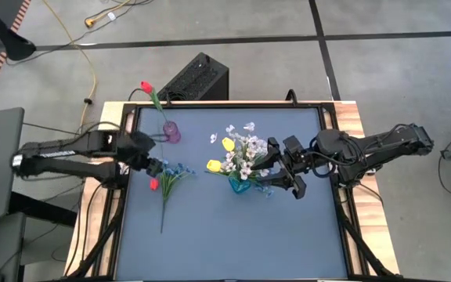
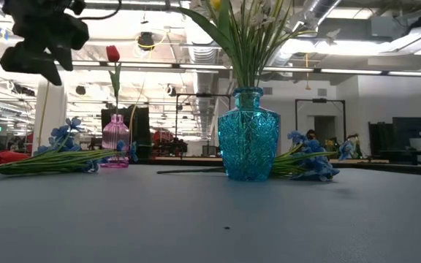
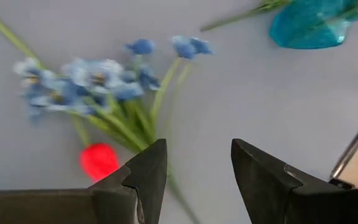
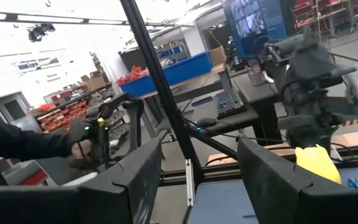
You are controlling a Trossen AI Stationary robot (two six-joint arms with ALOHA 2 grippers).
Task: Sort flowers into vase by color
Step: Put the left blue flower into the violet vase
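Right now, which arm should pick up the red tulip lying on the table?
Probably left. The left gripper hangs open right beside the red tulip and blue sprigs; its wrist view shows the bloom just ahead. The right gripper is open past the teal vase, which blocks its path.

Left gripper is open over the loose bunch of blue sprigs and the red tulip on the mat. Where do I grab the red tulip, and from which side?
Take the red tulip by its thin green stem just below the bloom, descending from straight above with the left gripper. It lies flat, its stem bundled with the blue sprigs, so the fingers should straddle the stem crosswise. Separating it from them looks tricky.
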